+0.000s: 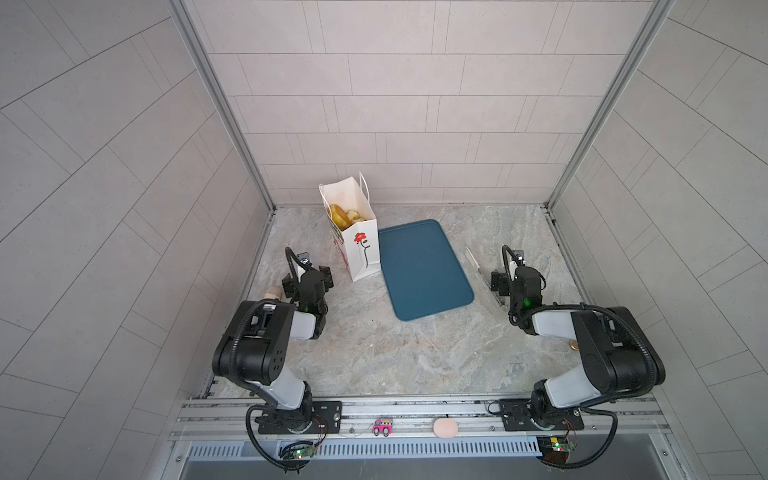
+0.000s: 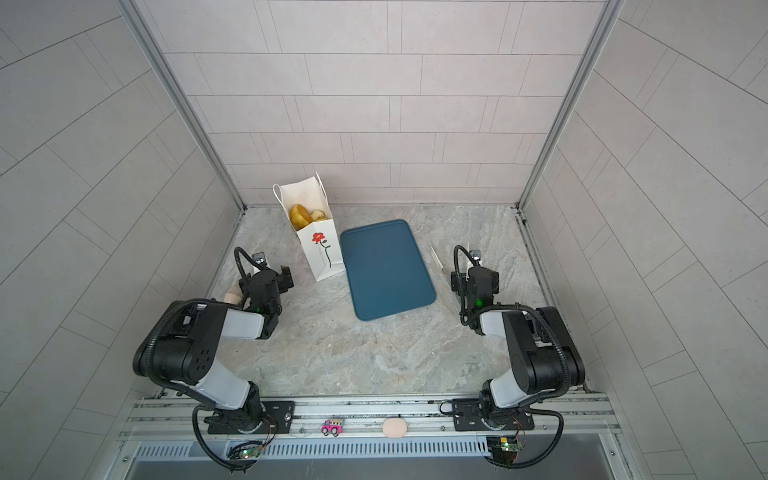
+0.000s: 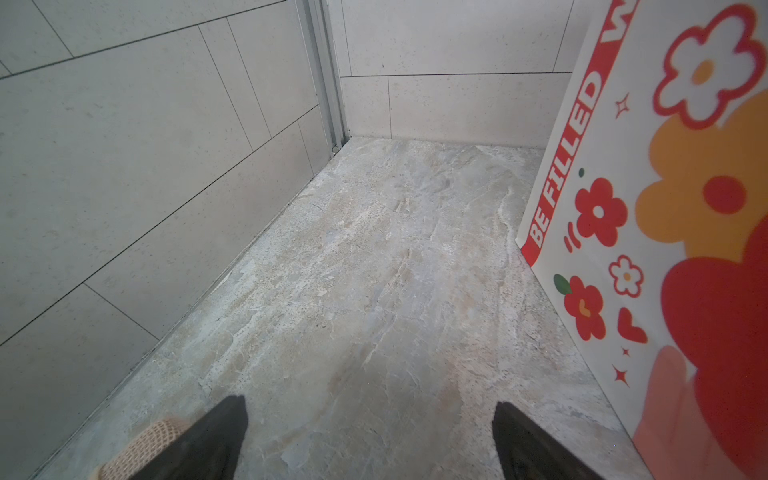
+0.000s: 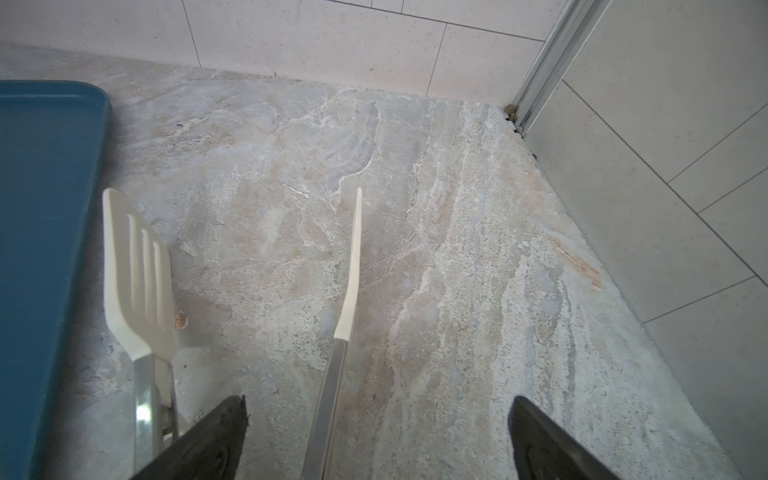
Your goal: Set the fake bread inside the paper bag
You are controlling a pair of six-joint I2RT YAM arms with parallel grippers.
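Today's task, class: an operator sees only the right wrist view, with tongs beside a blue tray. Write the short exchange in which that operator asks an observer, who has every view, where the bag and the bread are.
Operator: I see only tongs and a tray edge. Where is the bag?
Observer: In both top views the bag stands upright just left of the tray.
Operator: And the bread?
Observer: Bread shows inside the bag's open mouth.
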